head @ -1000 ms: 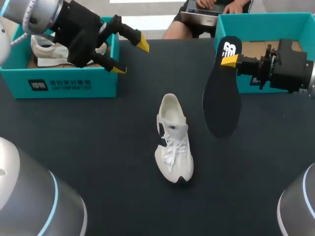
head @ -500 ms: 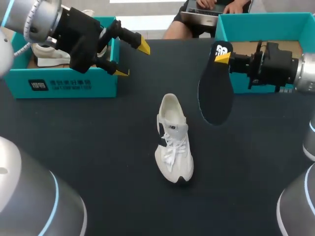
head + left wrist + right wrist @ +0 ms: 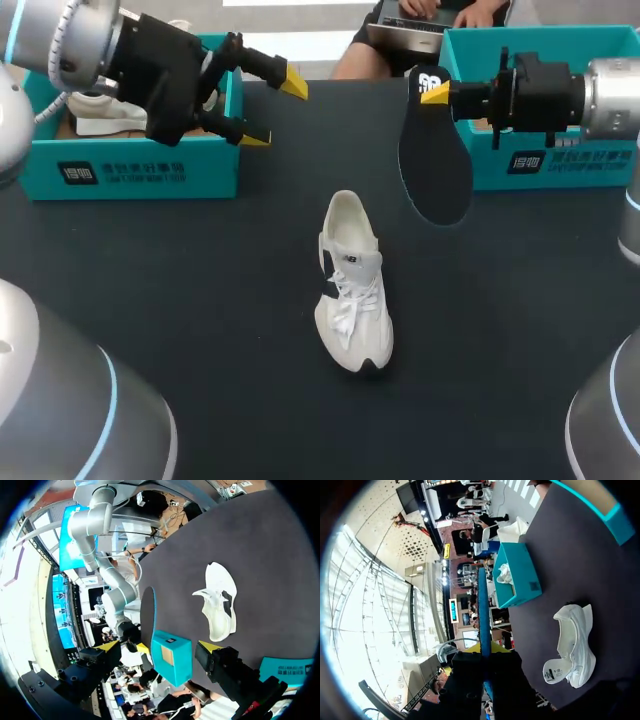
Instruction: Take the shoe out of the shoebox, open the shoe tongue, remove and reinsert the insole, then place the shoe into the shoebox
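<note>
- Since the dark surface carries the shoe with its insole out and held in the air, I judge the step in hand to be the reinsertion; removal looks done, and boxing the shoe is not yet begun.
- Two teal shoeboxes stand at the far side. The left shoebox holds another white shoe. The right shoebox sits just behind the right arm. Neither blocks the way down to the shoe, though the right box is close by the wrist.
- At the middle, the white shoe stands on its sole, toe toward the near edge and heel toward the far edge. How widely the tongue gapes I cannot tell.
- Held by its heel end, the black insole hangs toe-down above the surface, between the shoe and the right shoebox and touching neither. It probably needs tilting so the toe enters the opening first.
- Clamped on that heel end is the right tool.
- Fingers spread and holding nothing, the left tool hangs over the left shoebox's near corner, well apart from the shoe. It may need to steady the shoe.
</note>
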Controlling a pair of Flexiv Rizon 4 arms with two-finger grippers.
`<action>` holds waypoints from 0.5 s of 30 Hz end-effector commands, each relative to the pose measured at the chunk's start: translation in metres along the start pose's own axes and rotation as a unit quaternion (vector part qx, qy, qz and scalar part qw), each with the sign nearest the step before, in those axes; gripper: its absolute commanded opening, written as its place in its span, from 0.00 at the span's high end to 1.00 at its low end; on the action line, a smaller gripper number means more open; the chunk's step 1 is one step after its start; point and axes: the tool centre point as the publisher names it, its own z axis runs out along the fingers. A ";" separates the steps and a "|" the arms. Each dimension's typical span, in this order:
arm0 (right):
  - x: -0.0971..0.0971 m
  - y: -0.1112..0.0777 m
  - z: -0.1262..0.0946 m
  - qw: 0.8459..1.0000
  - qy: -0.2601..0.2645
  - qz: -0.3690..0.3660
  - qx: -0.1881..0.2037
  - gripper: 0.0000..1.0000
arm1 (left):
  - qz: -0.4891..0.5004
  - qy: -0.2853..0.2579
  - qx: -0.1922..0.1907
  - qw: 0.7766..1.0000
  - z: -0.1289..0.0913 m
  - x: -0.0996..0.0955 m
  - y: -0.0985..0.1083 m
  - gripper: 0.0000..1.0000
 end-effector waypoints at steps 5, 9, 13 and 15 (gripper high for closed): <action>-0.003 -0.007 0.024 0.999 0.028 0.024 -0.011 1.00 | 0.012 -0.178 -0.039 0.983 0.026 0.033 -0.021 0.00; -0.001 -0.016 0.030 0.999 0.032 0.027 -0.017 1.00 | -0.004 -0.191 -0.042 0.981 0.034 0.040 -0.023 0.00; -0.006 -0.023 0.038 0.998 0.033 0.041 -0.020 1.00 | -0.016 -0.186 -0.034 0.982 0.041 0.045 -0.026 0.00; -0.009 -0.025 0.043 0.998 0.033 0.046 -0.021 1.00 | -0.022 -0.186 -0.032 0.982 0.044 0.046 -0.026 0.00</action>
